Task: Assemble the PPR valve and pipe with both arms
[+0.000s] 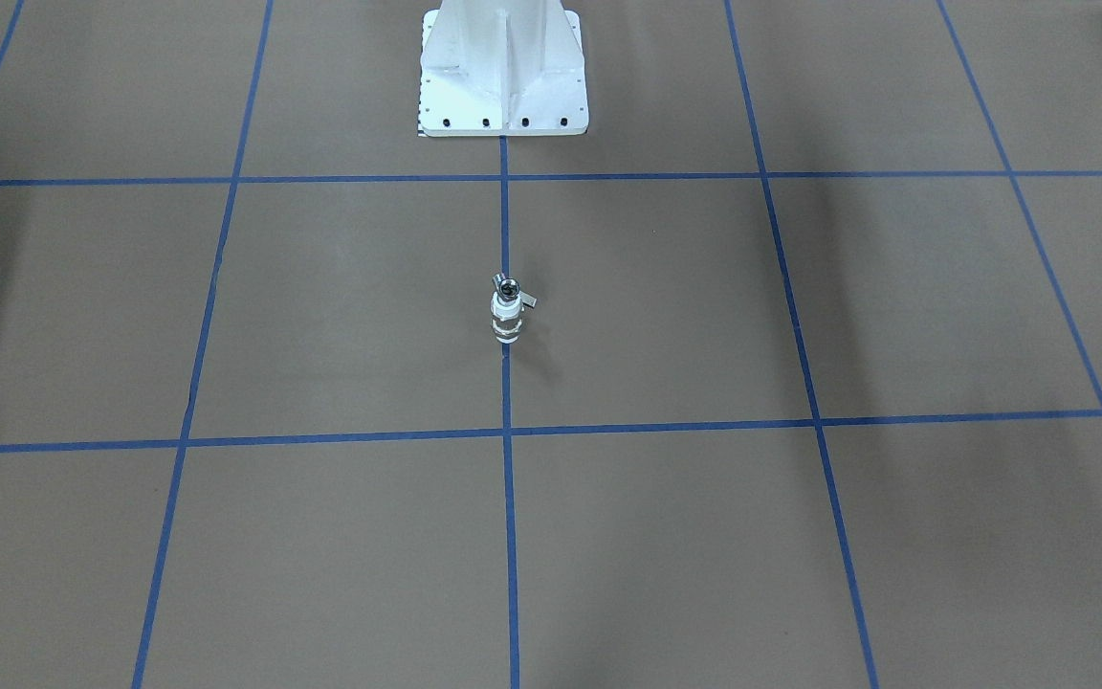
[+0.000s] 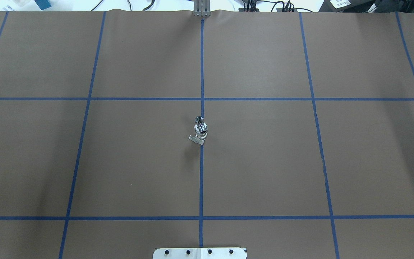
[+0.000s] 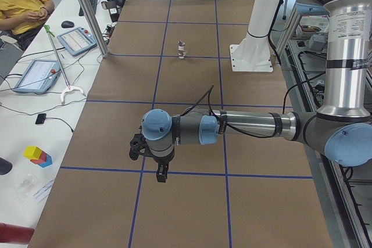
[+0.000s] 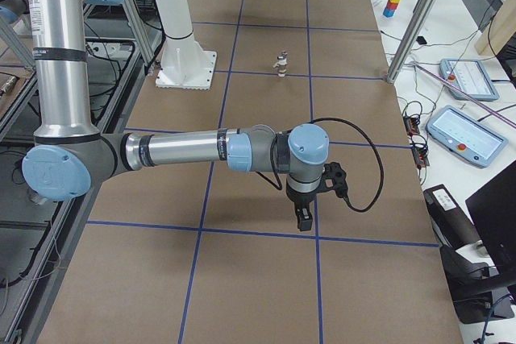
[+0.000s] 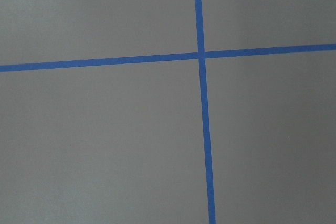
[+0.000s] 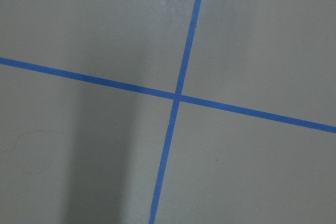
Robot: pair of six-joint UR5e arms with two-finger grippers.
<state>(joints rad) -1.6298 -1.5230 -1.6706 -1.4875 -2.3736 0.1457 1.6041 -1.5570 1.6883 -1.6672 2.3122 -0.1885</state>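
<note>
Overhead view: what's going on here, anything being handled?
Neither arm touches the parts. The PPR valve stands upright on the centre tape line. The left gripper and right gripper hover over the table near opposite ends, whether open or shut unclear.

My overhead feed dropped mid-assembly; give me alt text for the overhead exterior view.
The PPR valve stands upright on the centre blue tape line of the brown table. No arm or end effector is in view; the white pedestal base shows at the bottom edge.
</note>
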